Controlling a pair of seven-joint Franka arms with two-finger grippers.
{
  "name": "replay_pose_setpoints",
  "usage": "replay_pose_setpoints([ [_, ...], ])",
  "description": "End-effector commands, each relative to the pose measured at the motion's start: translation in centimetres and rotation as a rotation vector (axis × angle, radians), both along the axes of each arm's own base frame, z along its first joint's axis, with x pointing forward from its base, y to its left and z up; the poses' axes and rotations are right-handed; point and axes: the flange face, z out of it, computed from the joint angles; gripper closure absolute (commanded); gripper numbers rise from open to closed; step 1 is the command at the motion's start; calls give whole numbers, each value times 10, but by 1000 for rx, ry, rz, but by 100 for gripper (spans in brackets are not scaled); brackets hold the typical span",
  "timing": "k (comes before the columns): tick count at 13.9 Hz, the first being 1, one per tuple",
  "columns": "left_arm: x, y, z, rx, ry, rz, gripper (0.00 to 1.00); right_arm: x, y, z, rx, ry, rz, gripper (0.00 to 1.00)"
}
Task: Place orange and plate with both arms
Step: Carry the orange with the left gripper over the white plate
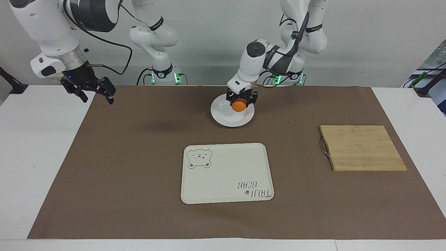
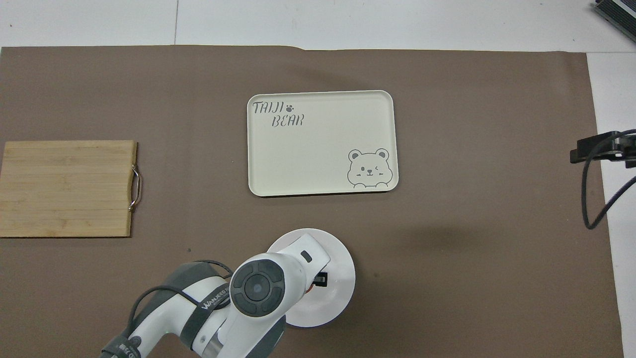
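Brown mat: left gripper clamps the orange over the plate, 12 o'clock from the tray. Right gripper waits wide open. Orange probably firm, rolls; plate slick, grab its rim.

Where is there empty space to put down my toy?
The bear tray is bare inside. The wooden board is bare too, and the brown mat between them is open. It is crowded at the plate, where the left gripper holds the orange.

White jointed arms, dark grey joints, black cables (green lights at the bases), black pincers.
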Motion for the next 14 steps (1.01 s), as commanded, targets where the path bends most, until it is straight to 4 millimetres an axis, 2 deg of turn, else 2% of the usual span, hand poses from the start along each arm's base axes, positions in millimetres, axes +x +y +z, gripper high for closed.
replay_pose_setpoints([
  [1,-15,-9,-17,-20,3,38,89,-2,2,0,-2,8,-17,0],
  [3,-12,-10,-28,-21,7,54,75,-2,2,0,-2,8,-17,0],
  [4,-12,-11,-34,-22,21,68,51,-3,2,1,-2,6,-17,0],
  [5,-12,-12,-33,-23,28,75,19,-2,2,0,-2,8,-17,0],
  [6,-9,-14,-31,-28,24,76,0,-2,2,0,-2,8,-17,0],
  [9,4,-17,-11,-56,5,75,0,-3,2,1,-2,6,-17,0],
  [11,18,-12,8,-63,-5,88,0,-3,2,1,-2,6,-17,0],
  [13,46,-1,35,-62,-11,115,0,-2,2,0,-2,8,-17,0],
  [14,67,8,48,-59,-51,127,0,-2,2,0,-2,8,-17,0],
])
